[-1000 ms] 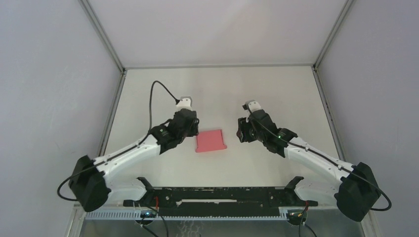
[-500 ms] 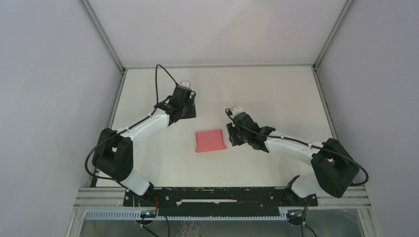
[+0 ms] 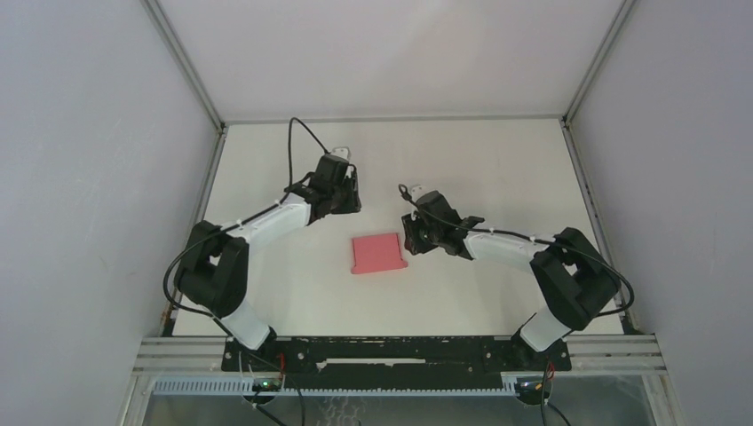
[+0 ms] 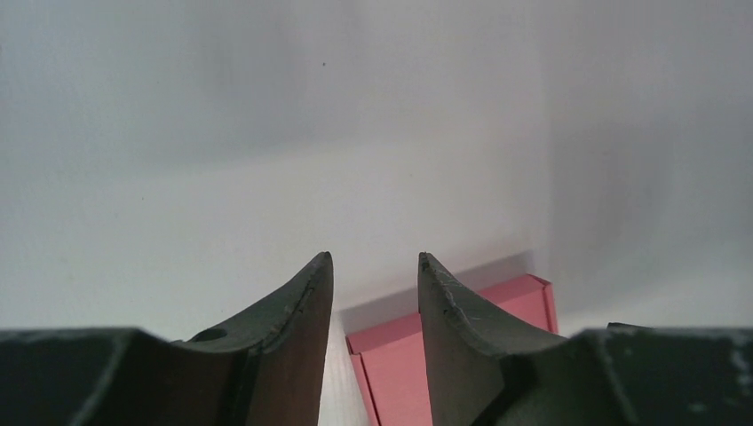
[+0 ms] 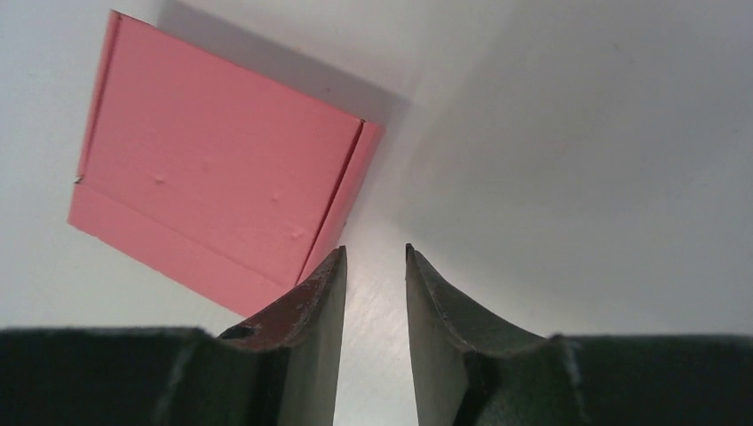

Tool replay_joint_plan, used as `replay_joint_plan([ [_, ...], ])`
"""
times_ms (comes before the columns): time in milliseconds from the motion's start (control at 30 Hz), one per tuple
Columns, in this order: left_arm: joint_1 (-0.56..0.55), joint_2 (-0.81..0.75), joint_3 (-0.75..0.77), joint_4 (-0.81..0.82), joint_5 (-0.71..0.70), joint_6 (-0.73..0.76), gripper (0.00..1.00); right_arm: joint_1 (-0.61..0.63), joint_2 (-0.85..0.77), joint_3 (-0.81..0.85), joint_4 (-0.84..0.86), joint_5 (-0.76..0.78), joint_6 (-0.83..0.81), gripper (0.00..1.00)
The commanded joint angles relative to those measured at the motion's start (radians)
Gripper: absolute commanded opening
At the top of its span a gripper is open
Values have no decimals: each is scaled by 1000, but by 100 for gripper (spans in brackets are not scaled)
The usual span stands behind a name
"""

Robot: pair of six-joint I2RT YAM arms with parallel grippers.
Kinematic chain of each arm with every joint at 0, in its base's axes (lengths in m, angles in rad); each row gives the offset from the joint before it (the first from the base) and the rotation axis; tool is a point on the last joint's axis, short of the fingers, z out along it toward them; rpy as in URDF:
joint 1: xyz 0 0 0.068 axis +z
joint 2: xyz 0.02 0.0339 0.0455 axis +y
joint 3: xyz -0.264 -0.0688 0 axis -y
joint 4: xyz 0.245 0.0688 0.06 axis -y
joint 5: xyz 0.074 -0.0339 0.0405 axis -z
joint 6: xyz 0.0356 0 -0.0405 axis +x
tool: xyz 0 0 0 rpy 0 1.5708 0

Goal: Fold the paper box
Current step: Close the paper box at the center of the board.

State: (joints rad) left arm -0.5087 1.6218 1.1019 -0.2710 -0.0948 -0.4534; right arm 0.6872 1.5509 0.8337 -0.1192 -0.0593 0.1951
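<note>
The pink paper box (image 3: pixel 377 253) lies closed and flat on the white table, free of both grippers. My left gripper (image 3: pixel 348 206) hovers behind its far left corner, open and empty. In the left wrist view the left gripper (image 4: pixel 373 259) frames bare table, with the paper box (image 4: pixel 395 364) low between the fingers. My right gripper (image 3: pixel 411 240) sits just off the box's right edge. In the right wrist view the right gripper (image 5: pixel 374 250) stands open by a narrow gap over bare table, and the paper box (image 5: pixel 222 177) lies to the upper left, beside the left finger (image 5: pixel 315 302).
White table (image 3: pixel 497 177) bounded by metal frame posts and grey walls at left, right and back. A black rail (image 3: pixel 391 351) runs along the near edge by the arm bases.
My left gripper has pulled back from the box's left edge toward the far side. My right gripper has slid left, closer to the box's right edge. The box has not moved.
</note>
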Motion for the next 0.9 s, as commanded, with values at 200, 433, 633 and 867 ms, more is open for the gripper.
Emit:
replay_joint_plan([
  [200, 15, 66, 18, 33, 0, 51, 46, -35, 54, 56, 41, -100, 16, 39],
  [433, 15, 161, 27, 41, 60, 35, 44, -34, 78, 71, 29, -112, 25, 39],
  [633, 3, 193, 0, 61, 127, 17, 41, -31, 113, 73, 19, -120, 36, 39],
  [867, -51, 164, -49, 74, 142, -5, 41, 24, 97, 67, -33, -76, 39, 38],
])
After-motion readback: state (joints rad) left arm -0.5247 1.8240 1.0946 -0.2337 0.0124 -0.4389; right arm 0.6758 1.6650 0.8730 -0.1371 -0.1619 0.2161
